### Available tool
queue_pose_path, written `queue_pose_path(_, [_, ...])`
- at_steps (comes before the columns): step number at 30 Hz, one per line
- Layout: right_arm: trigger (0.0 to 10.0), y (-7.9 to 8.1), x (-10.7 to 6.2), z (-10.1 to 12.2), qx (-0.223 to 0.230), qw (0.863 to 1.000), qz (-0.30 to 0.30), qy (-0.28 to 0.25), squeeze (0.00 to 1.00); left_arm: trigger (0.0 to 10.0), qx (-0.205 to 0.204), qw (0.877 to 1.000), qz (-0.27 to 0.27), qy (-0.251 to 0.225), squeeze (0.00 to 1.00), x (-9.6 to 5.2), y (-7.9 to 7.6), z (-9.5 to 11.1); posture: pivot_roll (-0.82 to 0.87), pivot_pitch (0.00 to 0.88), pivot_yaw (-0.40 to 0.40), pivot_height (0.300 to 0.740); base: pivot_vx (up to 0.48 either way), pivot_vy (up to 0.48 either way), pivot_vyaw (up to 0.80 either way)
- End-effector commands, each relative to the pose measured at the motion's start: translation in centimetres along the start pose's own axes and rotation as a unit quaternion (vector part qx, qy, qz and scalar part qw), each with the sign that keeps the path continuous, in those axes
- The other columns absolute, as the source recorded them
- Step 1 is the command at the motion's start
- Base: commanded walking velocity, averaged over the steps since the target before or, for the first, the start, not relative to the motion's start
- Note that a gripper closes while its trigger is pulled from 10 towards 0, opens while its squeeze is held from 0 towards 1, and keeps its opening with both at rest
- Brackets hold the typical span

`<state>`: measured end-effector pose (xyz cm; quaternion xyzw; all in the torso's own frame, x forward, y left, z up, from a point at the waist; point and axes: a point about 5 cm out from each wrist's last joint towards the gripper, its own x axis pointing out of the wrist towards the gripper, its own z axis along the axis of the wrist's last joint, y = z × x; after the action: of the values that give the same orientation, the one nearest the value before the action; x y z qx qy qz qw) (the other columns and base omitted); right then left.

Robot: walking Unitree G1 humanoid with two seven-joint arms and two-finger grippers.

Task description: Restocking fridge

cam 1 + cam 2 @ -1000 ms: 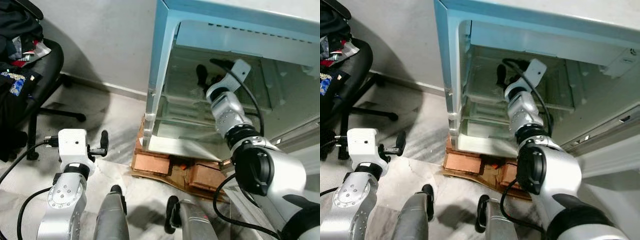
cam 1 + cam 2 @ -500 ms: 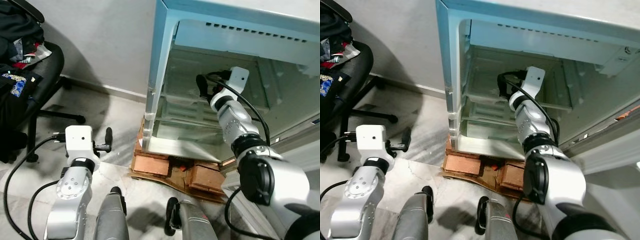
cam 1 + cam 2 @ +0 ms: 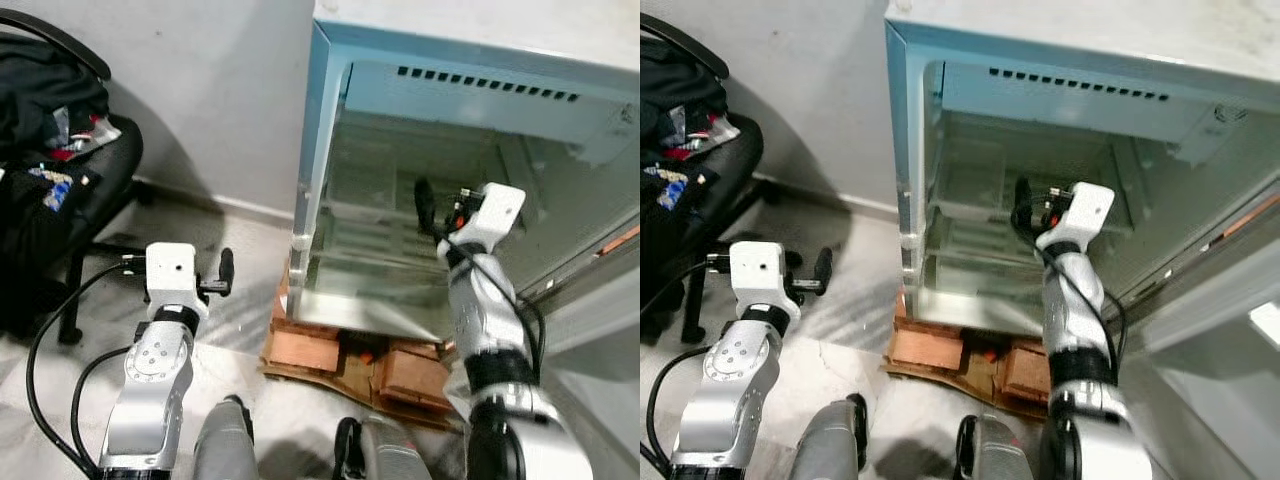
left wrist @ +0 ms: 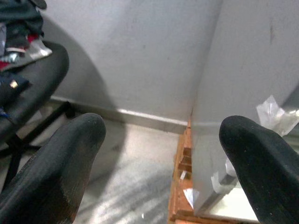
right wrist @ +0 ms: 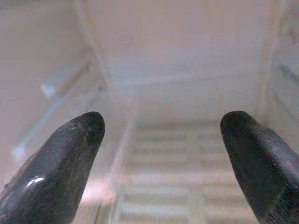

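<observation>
A small pale-blue fridge (image 3: 318, 130) stands open on the floor, its clear shelves (image 3: 975, 210) bare. My right gripper (image 3: 428, 205) is held up at the fridge's opening, pointing into it. Its fingers (image 5: 70, 149) are open with nothing between them, and the ribbed fridge floor lies ahead. My left gripper (image 3: 222, 272) hangs over the floor to the left of the fridge, open and empty. In the left wrist view its fingers (image 4: 60, 158) frame the fridge's outer side wall (image 4: 243, 70) and the room wall.
The fridge rests on bricks and cardboard (image 3: 330, 345). Its door (image 3: 600, 320) swings out on the right. A black office chair (image 3: 95, 185) piled with clothes stands at the left. My own legs (image 3: 225, 445) are at the bottom edge, on a pale marble floor.
My right gripper has drawn back from deep among the shelves to the fridge's opening. My left arm has lifted a little and edged toward the fridge. The camera has shifted.
</observation>
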<state>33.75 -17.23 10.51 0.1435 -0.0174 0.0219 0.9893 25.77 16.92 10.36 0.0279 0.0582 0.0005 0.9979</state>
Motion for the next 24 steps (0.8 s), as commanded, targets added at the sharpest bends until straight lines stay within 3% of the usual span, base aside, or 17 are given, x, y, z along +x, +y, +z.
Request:
queue_pose_path(1, [10.0, 0.6, -0.8, -0.4, -0.013, 1.000, 0.016, 0.013, 0.00, 10.0, 0.002, 1.000, -0.007, 0.008, 0.00, -0.1, 0.0, -0.6, 0.14, 0.087, -0.057, 0.740, 0.000, 0.000, 0.00])
queue_pose_path(4, [10.0, 1.5, -2.0, -1.0, -0.028, 0.998, 0.048, 0.035, 0.00, 10.0, 0.009, 1.000, -0.020, 0.014, 0.00, 0.1, 0.0, -1.0, 0.12, 0.083, -0.044, 0.740, -0.166, 0.000, 0.00])
queue_pose_path(11, [10.0, 1.6, -3.8, -1.2, -0.064, 0.995, 0.063, 0.048, 0.00, 10.0, 0.014, 0.999, -0.038, 0.015, 0.00, 0.5, -0.7, -1.4, 0.11, 0.066, -0.039, 0.740, -0.263, 0.000, 0.00])
queue_pose_path(24, [10.0, -0.4, -5.4, -1.3, -0.088, 0.995, -0.042, 0.027, 0.00, 10.0, 0.026, 0.999, -0.031, 0.003, 0.00, 1.7, -0.5, -1.3, 0.09, 0.059, -0.010, 0.740, -0.277, 0.000, 0.00])
